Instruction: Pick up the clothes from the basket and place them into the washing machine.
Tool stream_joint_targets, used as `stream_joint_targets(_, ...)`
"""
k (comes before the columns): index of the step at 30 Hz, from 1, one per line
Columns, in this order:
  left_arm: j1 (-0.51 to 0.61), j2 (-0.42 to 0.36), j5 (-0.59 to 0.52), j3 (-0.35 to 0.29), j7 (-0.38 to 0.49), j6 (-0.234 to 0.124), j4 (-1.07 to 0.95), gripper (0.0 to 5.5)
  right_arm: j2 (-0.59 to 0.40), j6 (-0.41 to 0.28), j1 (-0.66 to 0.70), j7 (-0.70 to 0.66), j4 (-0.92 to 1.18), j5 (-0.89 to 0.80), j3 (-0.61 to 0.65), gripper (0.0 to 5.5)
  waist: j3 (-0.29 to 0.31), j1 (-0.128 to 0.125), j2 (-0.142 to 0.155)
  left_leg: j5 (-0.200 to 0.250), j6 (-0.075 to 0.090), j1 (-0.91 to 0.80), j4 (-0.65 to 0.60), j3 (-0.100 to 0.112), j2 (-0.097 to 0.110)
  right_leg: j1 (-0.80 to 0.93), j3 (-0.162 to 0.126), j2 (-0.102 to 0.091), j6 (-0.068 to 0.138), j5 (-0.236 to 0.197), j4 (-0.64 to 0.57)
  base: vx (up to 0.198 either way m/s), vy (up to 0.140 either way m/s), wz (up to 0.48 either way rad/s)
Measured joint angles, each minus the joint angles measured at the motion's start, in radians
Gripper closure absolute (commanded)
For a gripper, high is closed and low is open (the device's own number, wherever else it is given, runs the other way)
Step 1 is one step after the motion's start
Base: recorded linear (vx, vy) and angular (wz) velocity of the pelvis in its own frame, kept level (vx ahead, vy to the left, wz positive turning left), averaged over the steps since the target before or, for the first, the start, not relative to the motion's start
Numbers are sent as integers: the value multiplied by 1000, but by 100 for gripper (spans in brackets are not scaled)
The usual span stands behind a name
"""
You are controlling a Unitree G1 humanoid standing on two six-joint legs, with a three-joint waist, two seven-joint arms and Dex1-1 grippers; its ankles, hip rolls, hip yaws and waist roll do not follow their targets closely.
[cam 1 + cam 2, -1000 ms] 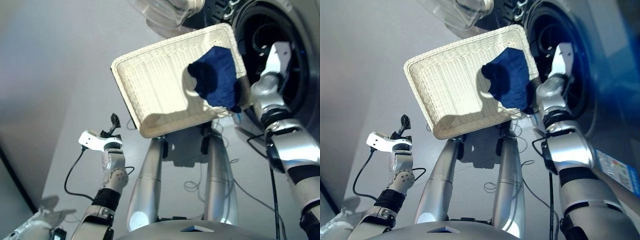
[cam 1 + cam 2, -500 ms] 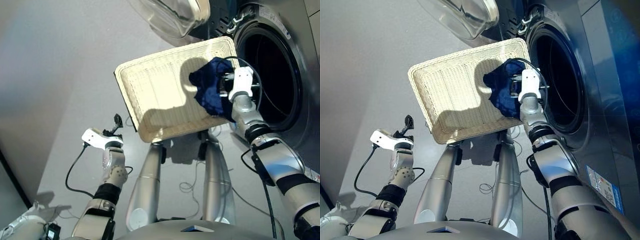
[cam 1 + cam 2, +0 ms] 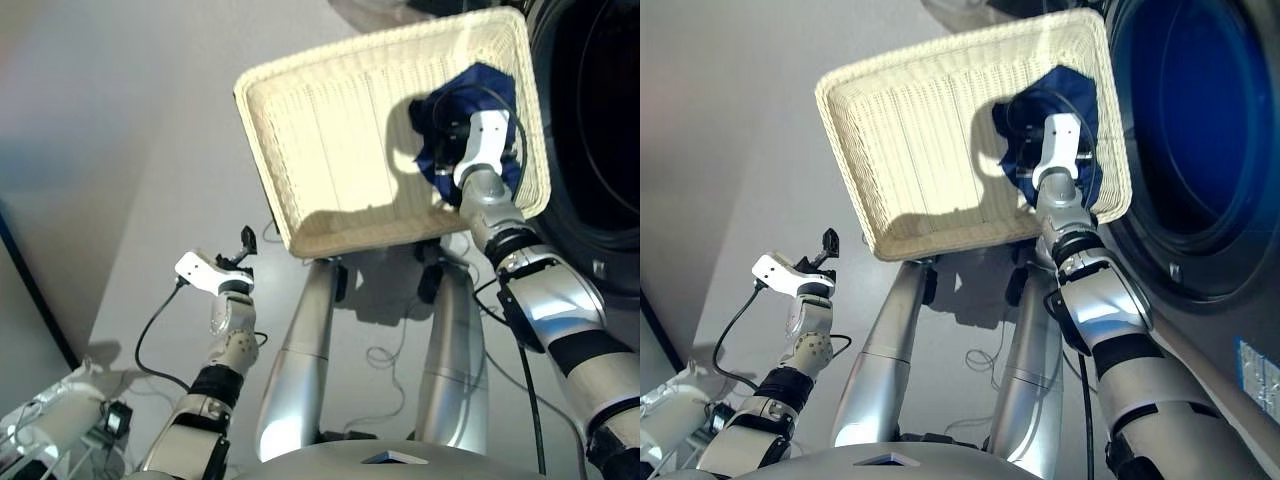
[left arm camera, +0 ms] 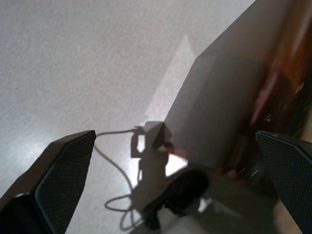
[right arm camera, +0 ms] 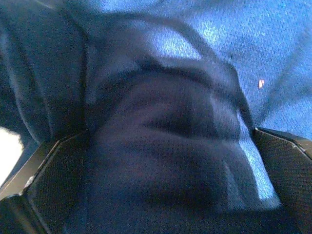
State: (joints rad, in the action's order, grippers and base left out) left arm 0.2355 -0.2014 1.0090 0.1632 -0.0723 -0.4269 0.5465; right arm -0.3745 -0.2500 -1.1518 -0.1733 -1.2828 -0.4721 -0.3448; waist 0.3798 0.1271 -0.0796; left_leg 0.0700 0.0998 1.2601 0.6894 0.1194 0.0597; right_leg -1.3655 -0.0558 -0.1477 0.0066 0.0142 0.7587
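The cream wicker basket (image 3: 330, 120) fills the upper middle of the head views, right beside the washing machine's dark drum hole (image 3: 600, 120). A navy blue garment (image 3: 490, 85) lies bunched in the basket's corner closest to the drum. My right gripper (image 3: 448, 140) reaches into that corner and presses onto the navy cloth (image 5: 170, 122), open, with its fingers (image 5: 44, 185) spread either side of a fold. My left gripper (image 3: 245, 245) hangs low beside the basket, open and empty, over the floor. No coral-red or black garment is in view.
The edge of the open glass door (image 3: 970, 8) shows at the top. Loose cables (image 3: 390, 355) trail on the grey floor below the basket. A grey panel (image 4: 219, 97) stands ahead of the left gripper.
My right gripper swung from the drum mouth back into the basket and now sits on the navy garment. The camera has shifted towards the machine. The left arm holds still.
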Motion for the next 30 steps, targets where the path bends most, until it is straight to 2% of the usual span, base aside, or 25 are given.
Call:
stream_joint_targets(4,2,-5,-21,22,-4,0,-31,0,4,2,-22,-34,-1,43,-1,550,9,-1,-1,0,0,6,0,1,0,-6,-1,1,0,0,-4,0,0,0)
stream_joint_targets(7,7,-5,-25,20,-11,1,-38,0,10,2,-24,-47,1,61,-1,550,9,0,-1,0,0,5,7,7,-7,-3,1,4,17,-1,-5,0,0,0)
stream_joint_targets(11,13,-5,-30,12,-11,0,-50,0,14,10,1,-61,-2,77,-1,550,9,0,-1,0,0,-18,9,10,-7,32,-5,5,17,-1,-19,0,0,0)
stream_joint_targets(13,11,-5,-30,9,-12,0,-48,0,19,22,28,-71,2,110,-13,550,8,0,-1,-1,-1,-54,-10,17,-9,77,-15,5,30,-6,-50,0,0,0)
stream_joint_targets(15,13,-4,-30,3,-13,-1,-45,0,28,28,43,-98,1,153,-17,550,7,-7,0,-8,-10,-100,-63,14,-16,125,-19,2,38,-12,-101,0,0,0)
stream_joint_targets(17,14,-3,-33,-10,-14,-1,-37,0,36,32,45,-128,3,216,-22,550,3,-15,0,-29,-18,-153,-148,11,-22,179,-27,3,61,-25,-181,0,0,0)
stream_joint_targets(19,12,-3,-35,-13,-18,-3,-27,0,30,41,58,-166,23,280,-37,550,-7,-26,3,-34,-24,-203,-207,6,-22,226,-26,4,63,-27,-235,0,0,0)
stream_joint_targets(22,7,-1,-55,-29,-38,-6,-12,0,-6,65,122,-270,123,470,-44,550,-51,-31,9,-54,-33,-240,-259,-7,-24,257,-24,0,68,-38,-271,0,0,0)
stream_joint_targets(24,4,-3,-68,-39,-57,-21,-8,0,-24,99,132,-340,130,574,-43,550,-59,-43,10,-83,-26,-261,-267,-13,-20,276,-21,-2,55,-61,-270,-42,16,47)
stream_joint_targets(26,15,0,-69,-46,-70,-30,-6,0,-58,140,130,-416,128,663,-37,550,-72,-49,12,-86,-27,-259,-268,-14,-11,275,-21,-2,38,-83,-273,-95,43,122)
stream_joint_targets(27,21,3,-68,-50,-78,-32,-9,0,-77,156,121,-441,115,686,-32,550,-73,-49,12,-78,-30,-258,-265,-14,-14,274,-22,-1,28,-72,-270,0,0,0)
stream_joint_targets(28,23,2,-68,-51,-83,-35,-7,0,-81,173,101,-461,81,702,-25,550,-74,-44,11,-75,-29,-256,-262,-15,-11,274,-21,-3,17,-81,-271,0,0,0)
stream_joint_targets(30,29,2,-68,-49,-88,-44,-15,0,-101,209,33,-507,-9,704,-16,550,-74,-40,10,-74,-30,-249,-265,-16,-13,264,-21,-3,19,-79,-271,0,0,0)
